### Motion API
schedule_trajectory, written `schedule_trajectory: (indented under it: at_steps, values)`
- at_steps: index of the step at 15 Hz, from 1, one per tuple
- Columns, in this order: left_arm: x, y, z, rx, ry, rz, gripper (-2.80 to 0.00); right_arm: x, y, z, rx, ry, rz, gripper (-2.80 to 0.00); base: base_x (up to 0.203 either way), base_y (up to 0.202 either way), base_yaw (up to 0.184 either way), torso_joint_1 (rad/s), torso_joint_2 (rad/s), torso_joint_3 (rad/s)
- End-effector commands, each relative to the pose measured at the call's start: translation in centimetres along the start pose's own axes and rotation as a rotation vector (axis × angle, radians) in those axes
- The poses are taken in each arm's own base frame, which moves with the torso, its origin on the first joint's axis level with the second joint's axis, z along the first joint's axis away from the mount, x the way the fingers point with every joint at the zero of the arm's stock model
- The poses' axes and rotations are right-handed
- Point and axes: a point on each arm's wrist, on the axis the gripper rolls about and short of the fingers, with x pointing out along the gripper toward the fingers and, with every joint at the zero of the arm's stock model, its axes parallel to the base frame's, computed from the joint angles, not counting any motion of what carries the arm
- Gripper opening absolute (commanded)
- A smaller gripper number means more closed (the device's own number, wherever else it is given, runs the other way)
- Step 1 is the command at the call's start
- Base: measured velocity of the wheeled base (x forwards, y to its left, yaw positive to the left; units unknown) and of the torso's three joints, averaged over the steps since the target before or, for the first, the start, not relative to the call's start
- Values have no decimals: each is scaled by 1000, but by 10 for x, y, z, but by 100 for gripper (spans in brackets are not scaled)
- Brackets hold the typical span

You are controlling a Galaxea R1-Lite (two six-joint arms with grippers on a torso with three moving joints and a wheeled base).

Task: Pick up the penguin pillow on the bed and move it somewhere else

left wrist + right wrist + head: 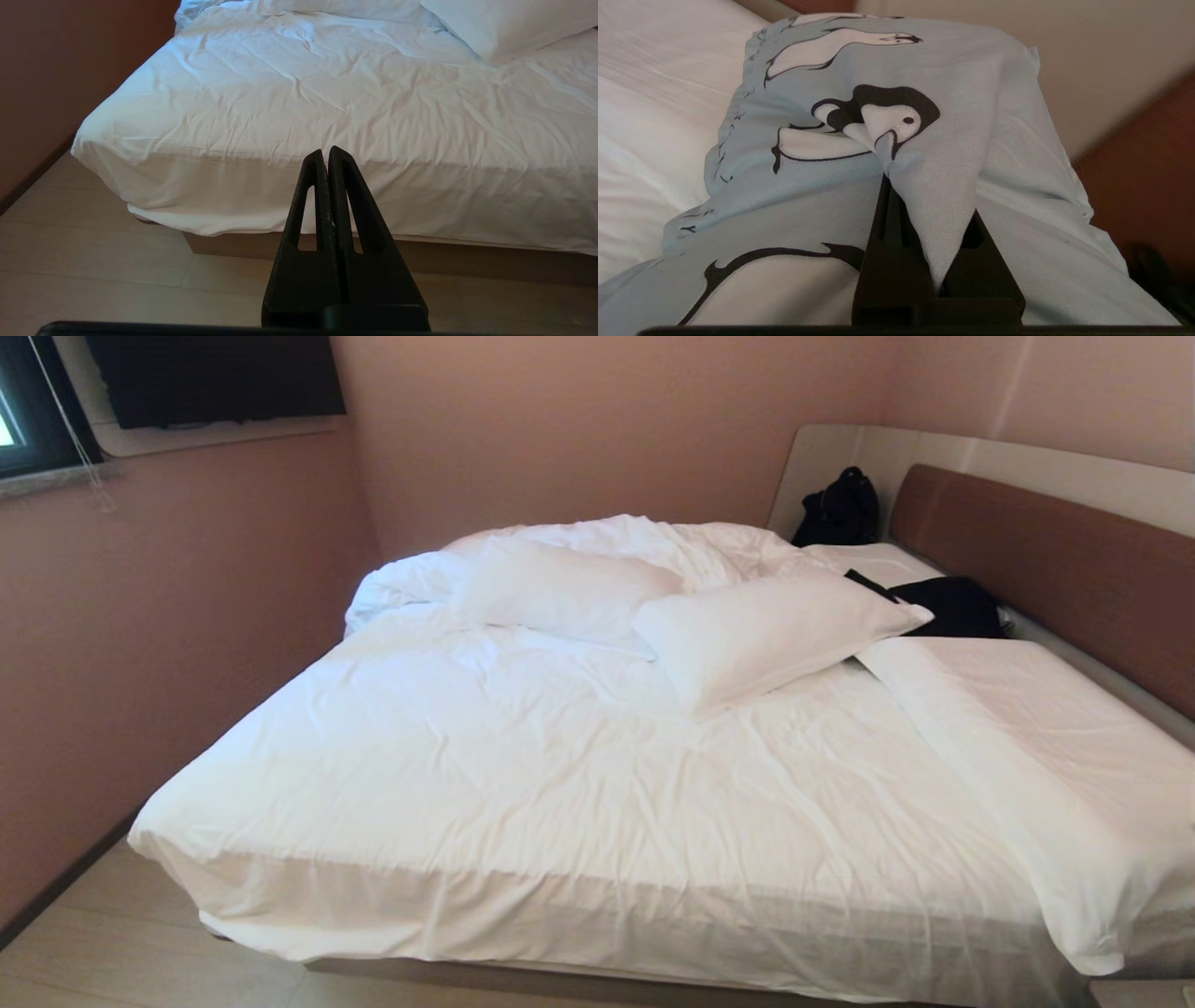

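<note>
We count one penguin pillow (896,140), and it shows only in the right wrist view: pale-blue cloth printed with black-and-white penguins, bunched and draped over the right gripper (889,175). Its fingers are clenched on a pinch of that fabric, a fold of cloth hanging down between them toward the camera. Beside the pillow, at its 9 o'clock in that view, lies white bedding; on the other side we see a beige surface and a brown one. Whether the pillow hangs free or touches the sheet we cannot tell. In the head view it does not appear at all, and neither arm is seen there.

Moving outward, there is one bed (560,784), covered in wrinkled white sheets, with one brown padded headboard (1055,569) set in a beige frame at 3 o'clock of the head view. We count two plain white pillows: one (766,635) just right of the centre of the mattress, toward 1 o'clock, and a second (560,588) beside it at 11 o'clock, resting against a heap of rumpled duvet (635,537) at 12 o'clock. Two dark things lie near the headboard: a black bag (840,509) in the far corner and a black garment (952,607) just behind the nearer pillow's corner.

The left gripper (325,156) is held low over the pale floor (93,261), pointing at the bed's near edge, its two fingers pressed together on nothing.
</note>
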Motion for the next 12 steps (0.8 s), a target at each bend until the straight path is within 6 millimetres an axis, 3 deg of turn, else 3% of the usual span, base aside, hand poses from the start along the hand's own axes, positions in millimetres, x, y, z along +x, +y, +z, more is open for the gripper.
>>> schedule_trajectory:
  at_steps: [1, 6, 9, 12]
  values:
    - [0, 0, 0, 0, -1, 1, -280, -9, -9, -10, 9, 12, -56, -280, 0, 0, 0, 0, 0, 0]
    - [0, 0, 0, 0, -1, 0, -280, 2, -17, -30, -42, 125, -102, -280, 0, 0, 0, 0, 0, 0]
    - [0, 0, 0, 0, -1, 0, -280, 34, -27, -40, -34, 266, -136, -280, 0, 0, 0, 0, 0, 0]
    - [0, 0, 0, 0, -1, 0, -280, 61, -52, -50, -20, 359, -143, -280, 0, 0, 0, 0, 0, 0]
